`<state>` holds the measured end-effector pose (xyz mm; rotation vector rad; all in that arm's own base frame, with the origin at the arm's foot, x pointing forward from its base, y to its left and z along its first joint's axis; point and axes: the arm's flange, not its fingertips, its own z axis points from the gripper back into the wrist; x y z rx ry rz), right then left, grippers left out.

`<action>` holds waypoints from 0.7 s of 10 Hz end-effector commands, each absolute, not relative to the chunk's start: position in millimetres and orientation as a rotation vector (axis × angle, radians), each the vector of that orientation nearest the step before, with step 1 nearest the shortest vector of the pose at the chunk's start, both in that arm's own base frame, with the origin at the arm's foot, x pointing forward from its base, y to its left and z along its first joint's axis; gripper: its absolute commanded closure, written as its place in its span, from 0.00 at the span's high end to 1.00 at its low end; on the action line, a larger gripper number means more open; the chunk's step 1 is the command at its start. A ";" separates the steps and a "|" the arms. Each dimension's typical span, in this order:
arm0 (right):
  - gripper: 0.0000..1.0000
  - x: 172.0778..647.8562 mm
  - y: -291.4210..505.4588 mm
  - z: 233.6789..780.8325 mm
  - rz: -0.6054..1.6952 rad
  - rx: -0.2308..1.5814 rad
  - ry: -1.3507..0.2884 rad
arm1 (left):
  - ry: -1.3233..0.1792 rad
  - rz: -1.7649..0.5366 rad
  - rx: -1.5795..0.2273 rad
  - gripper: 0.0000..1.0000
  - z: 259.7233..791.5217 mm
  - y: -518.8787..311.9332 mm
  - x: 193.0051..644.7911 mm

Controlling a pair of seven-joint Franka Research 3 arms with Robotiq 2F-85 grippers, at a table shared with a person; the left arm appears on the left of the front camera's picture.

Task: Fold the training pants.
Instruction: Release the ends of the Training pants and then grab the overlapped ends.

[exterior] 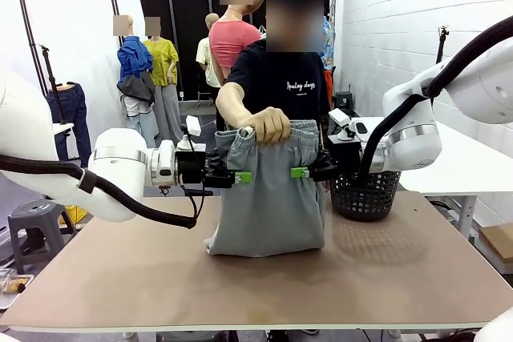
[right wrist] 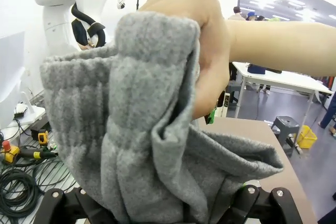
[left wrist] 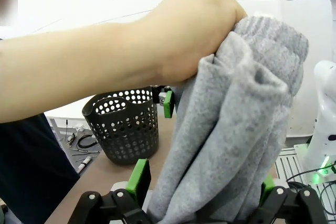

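The light grey training pants hang bunched from a person's hand, which grips the waistband above the table; the lower end rests on the tabletop. My left gripper is at the pants' left edge, just under the waistband. My right gripper is at the right edge, at the same height. In the left wrist view the grey fabric lies between the open fingers of the left gripper. The right wrist view shows the cloth between the wide-apart fingers of the right gripper. Neither is clamped on it.
A black mesh basket stands at the table's far right, close behind my right gripper. The brown tabletop has free room in front and to the left. The person stands at the far edge. A white table is at the right.
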<state>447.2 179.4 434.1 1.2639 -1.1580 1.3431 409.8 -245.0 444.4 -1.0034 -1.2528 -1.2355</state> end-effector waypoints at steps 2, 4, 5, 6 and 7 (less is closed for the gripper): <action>1.00 459.3 191.5 436.1 1.314 1.293 -1.175 | -1.289 -1.259 -1.042 1.00 437.5 -262.4 417.1; 0.80 466.3 192.4 434.9 1.289 1.328 -1.171 | -1.296 -1.249 -1.066 0.76 438.7 -259.6 419.5; 0.60 466.7 188.5 435.3 1.284 1.322 -1.163 | -1.302 -1.235 -1.096 0.56 438.3 -261.2 417.8; 0.40 467.5 187.0 435.1 1.279 1.317 -1.155 | -1.303 -1.228 -1.102 0.36 439.6 -261.1 416.8; 0.21 467.7 187.7 435.0 1.281 1.320 -1.151 | -1.303 -1.229 -1.078 0.16 440.6 -258.4 417.0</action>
